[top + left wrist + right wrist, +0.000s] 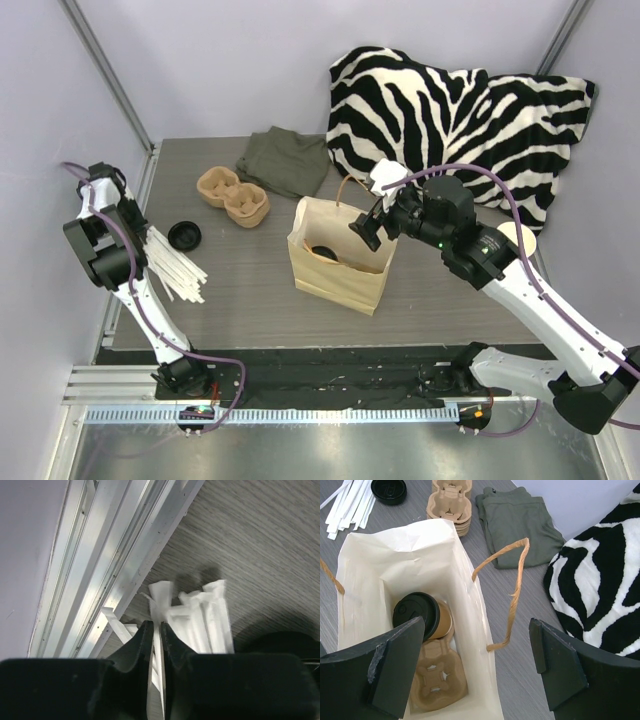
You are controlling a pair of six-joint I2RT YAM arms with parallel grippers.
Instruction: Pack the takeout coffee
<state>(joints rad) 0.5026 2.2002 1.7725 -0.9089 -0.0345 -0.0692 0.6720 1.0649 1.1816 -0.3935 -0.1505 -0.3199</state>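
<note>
A grey wood-grain counter (250, 300) carries an open kraft paper bag (345, 280), cream inside, with twisted paper handles, standing upright near the middle. The takeout coffee (420, 614) is a small tapered brown paper cup under a round glossy black lid. It sits inside the bag, leaning, at one end of a moulded pulp carrier (437, 677) that lies on the bag's floor. Whether the cup is seated in one of the carrier's pockets cannot be told.

The right end effector (477, 625) hangs over the bag's mouth with its two flat dark fingers spread wide, holding nothing. At the counter's left edge, beside a ribbed aluminium rail (100, 580), the left end effector (156, 630) has its fingers pressed nearly together. They pinch one thin white paper-wrapped straw (156, 675) at the edge of a loose fan of straws (175, 265).

Just beside that fan lies a loose round black lid (184, 236). Farther back are a stack of two-pocket pulp carriers (233, 196), a folded olive-green cloth (285, 160) and a plush zebra-striped blanket (460, 110), crumpled in the back right corner.
</note>
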